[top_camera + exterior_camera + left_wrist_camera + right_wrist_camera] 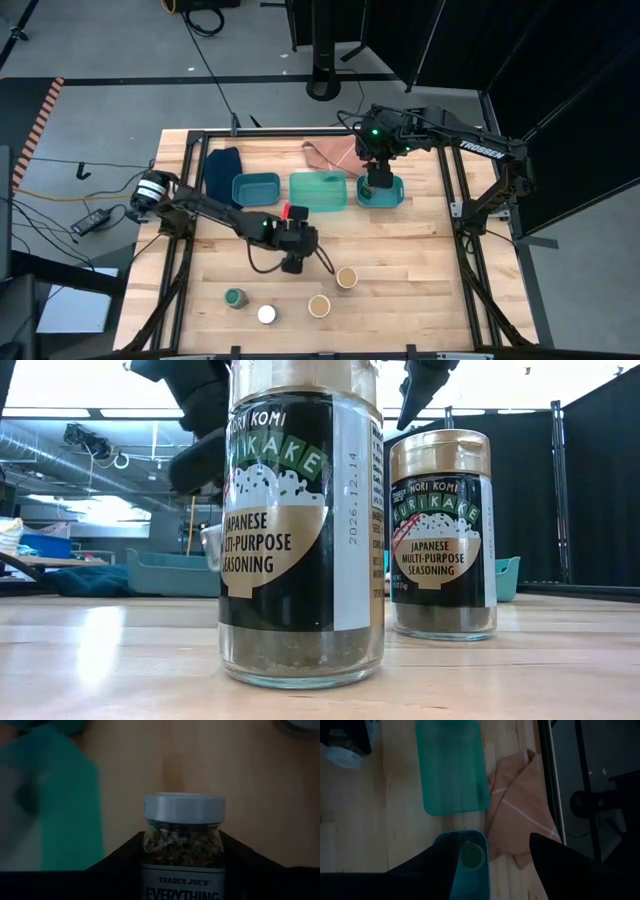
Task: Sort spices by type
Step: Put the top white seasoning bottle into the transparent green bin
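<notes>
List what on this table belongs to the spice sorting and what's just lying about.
Job:
held white-lidded jar
loose white-lidded jar
green-lidded jar in the right tray
loose green-lidded jar
nearer tan-lidded jar
farther tan-lidded jar
left tray, middle tray, right tray

Lying about:
dark blue cloth
tan cloth

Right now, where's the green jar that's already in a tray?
In the high view, under the right tool: the green jar sits in the rightmost tray, beside the tan cloth.

Glass jars (300,530) showing glossy with paper labels, table (400,290) looking matt wood, trays (256,188) translucent plastic, cloth (520,815) lying soft.
</notes>
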Controlling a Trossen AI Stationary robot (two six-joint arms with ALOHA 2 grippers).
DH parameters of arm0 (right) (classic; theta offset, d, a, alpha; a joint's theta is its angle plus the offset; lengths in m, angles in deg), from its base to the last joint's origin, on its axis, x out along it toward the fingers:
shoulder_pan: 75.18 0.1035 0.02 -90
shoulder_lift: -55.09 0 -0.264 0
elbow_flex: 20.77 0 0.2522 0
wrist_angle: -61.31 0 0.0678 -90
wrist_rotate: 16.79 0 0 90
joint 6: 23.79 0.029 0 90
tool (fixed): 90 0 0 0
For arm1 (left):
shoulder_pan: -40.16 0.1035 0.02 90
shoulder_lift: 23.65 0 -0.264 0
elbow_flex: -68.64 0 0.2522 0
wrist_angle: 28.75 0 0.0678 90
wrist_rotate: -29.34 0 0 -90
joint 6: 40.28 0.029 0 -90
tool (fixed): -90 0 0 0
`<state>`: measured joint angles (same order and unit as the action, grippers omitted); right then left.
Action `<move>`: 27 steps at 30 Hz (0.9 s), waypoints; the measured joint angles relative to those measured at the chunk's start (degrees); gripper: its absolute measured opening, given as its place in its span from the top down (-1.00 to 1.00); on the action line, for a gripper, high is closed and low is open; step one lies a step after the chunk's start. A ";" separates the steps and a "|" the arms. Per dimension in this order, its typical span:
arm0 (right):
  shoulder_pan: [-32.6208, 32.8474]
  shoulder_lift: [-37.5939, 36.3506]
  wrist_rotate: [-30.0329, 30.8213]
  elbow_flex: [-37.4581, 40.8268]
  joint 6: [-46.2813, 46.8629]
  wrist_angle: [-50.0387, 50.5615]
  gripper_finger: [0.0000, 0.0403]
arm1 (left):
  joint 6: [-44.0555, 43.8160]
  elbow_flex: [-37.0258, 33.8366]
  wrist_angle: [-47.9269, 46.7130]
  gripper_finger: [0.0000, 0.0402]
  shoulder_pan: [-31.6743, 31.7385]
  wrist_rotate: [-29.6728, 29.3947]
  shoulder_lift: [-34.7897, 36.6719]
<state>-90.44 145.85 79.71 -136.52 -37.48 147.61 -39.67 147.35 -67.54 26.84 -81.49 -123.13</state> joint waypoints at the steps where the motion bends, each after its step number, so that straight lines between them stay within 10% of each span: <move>1: 0.00 0.00 0.00 0.00 0.00 0.02 -0.24 | -1.02 0.02 0.06 0.09 0.47 -1.04 0.65; 14: -0.32 -0.01 0.02 0.00 0.00 0.39 -0.21 | -8.60 -1.02 6.46 0.09 6.43 -18.05 12.11; 27: -0.41 -0.02 0.00 0.02 0.44 0.29 -0.19 | -6.77 -20.97 69.10 0.09 7.71 -37.81 10.92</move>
<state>-90.85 145.83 79.71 -136.50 -37.04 147.91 -46.44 126.38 1.56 34.56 -119.30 -112.21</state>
